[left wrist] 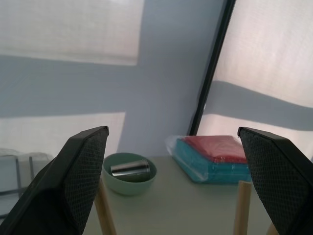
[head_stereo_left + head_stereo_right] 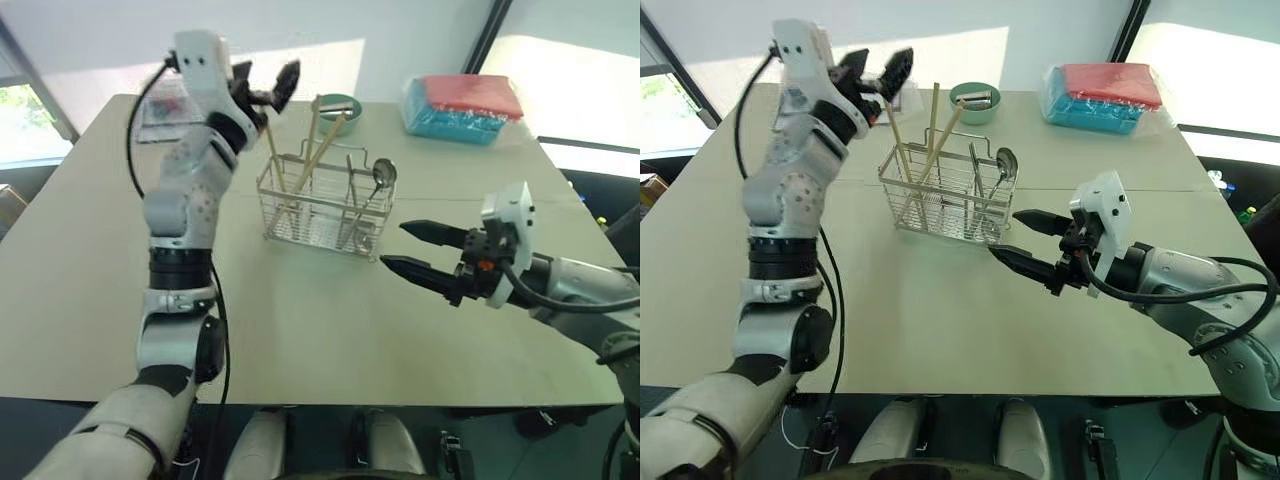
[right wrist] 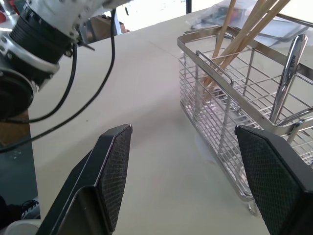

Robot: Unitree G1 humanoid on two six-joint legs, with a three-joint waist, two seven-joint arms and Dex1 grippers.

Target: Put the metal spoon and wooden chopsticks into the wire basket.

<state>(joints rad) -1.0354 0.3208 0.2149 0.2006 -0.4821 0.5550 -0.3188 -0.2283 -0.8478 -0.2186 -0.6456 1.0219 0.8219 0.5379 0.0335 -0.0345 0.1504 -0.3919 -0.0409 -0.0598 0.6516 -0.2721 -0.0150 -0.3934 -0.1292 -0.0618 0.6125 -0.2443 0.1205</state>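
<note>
A: Quick check, your left gripper (image 2: 268, 84)?
B: Raised, spread wide, grasping nothing. The wooden chopsticks (image 2: 318, 142) stand just below and beside its fingertips, leaning in the wire basket (image 2: 322, 205). In your left wrist view two chopstick tips poke up between the fingers (image 1: 73, 183), not touching either one.

A: Right gripper (image 2: 1025, 240)?
B: Released too, both black fingers apart, nothing between them. It hovers well above the table (image 2: 300, 330), tips pointing at the basket's near right corner, close but apart from the wire.

A: Where's the metal spoon (image 2: 380, 180)?
B: Already in the basket, upright, bowl up, in the end compartment nearest your right gripper. From the right wrist view the handle rises straight ahead of the right finger, behind the wire wall.

A: Chopsticks all in?
B: Three sticks visible, all in the basket's end farther from your right gripper, tilted and crossing each other. Which cell each one sits in, you can't tell.

A: Other stuff?
B: Green bowl (image 1: 129, 173) with a small metal cylinder (image 1: 129, 169) in it, straight beyond your left gripper. Wrapped red and blue pack (image 1: 212, 157) beyond it, off toward the right finger. Both well apart from the basket.
</note>
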